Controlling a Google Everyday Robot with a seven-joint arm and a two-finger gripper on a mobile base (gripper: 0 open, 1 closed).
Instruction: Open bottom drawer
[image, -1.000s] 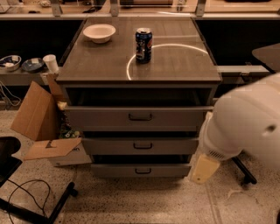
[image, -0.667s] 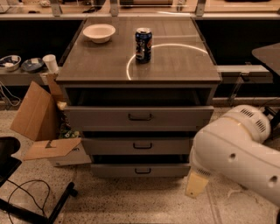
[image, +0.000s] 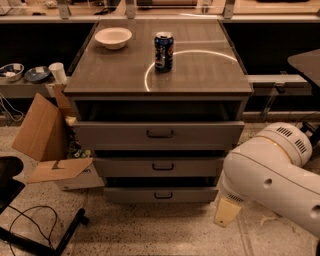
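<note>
The grey cabinet (image: 120, 85) has three stacked drawers. The bottom drawer (image: 130, 195) is the lowest one, with a narrow grey front and a small black bar handle (image: 163, 195). Its front stands about level with the drawer above, and no tray shows. My white arm (image: 272, 175) fills the lower right. My gripper (image: 227, 212) shows only as a beige tip, low down just right of the bottom drawer's right end and apart from the handle.
A soda can (image: 163, 51) and a white bowl (image: 113, 37) stand on the cabinet top. An open cardboard box (image: 47, 137) sits against the cabinet's left side. A black chair base and cables (image: 35, 227) lie at lower left. A dark table edge (image: 305, 62) is at the right.
My arm has swung lower and leftward across the lower right. The beige gripper tip has dropped from beside the bottom drawer to slightly below it. The drawers have not moved.
</note>
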